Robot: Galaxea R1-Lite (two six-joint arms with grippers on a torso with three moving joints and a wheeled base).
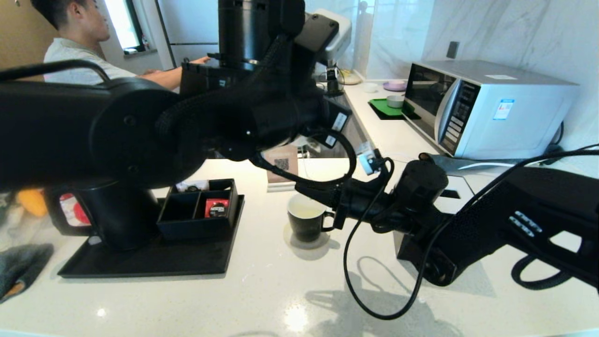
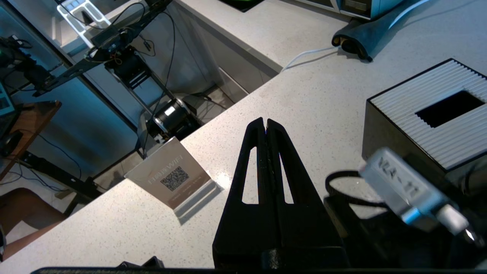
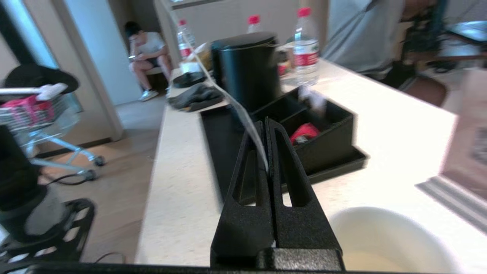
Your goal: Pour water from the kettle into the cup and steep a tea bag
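Steeping step. Right hand above the cup on the bench, pinched shut on the pale string; tea bag probably submerged. Next: dunk gently. Left hand shut on the string too.

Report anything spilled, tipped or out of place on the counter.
Nothing stands out. The cup stands upright on the counter with no puddle around it, the kettle is upright on its tray, and the right end effector is shut on a thin pale string near the cup.
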